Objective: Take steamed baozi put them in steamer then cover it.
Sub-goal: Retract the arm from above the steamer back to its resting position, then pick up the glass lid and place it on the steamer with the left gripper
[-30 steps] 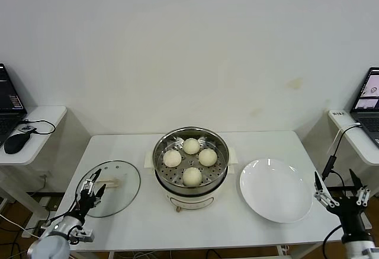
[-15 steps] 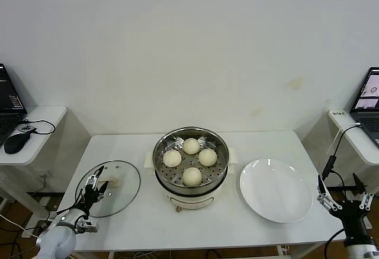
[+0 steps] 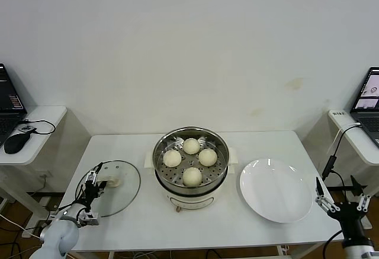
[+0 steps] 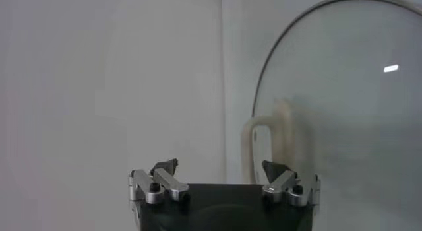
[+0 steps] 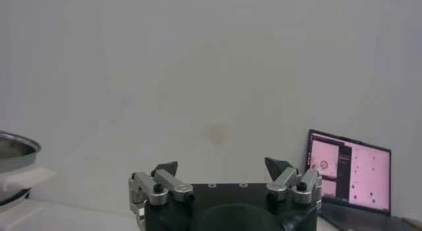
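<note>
Black left tool (image 3: 93,180), fingers spread, hovers at the lid's (image 3: 118,192) cream handle (image 3: 111,179) on the counter (image 3: 148,223). Four buns (image 3: 190,146) sit in the steamer (image 3: 190,159) mid-counter. Right tool (image 3: 341,197), spread too, waits beside the plate (image 3: 275,189).

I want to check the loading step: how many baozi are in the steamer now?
4, all on the perforated tray inside the steamer: one at the back, one on the robot's left, one on the right, one at the front. None appear hidden.
</note>
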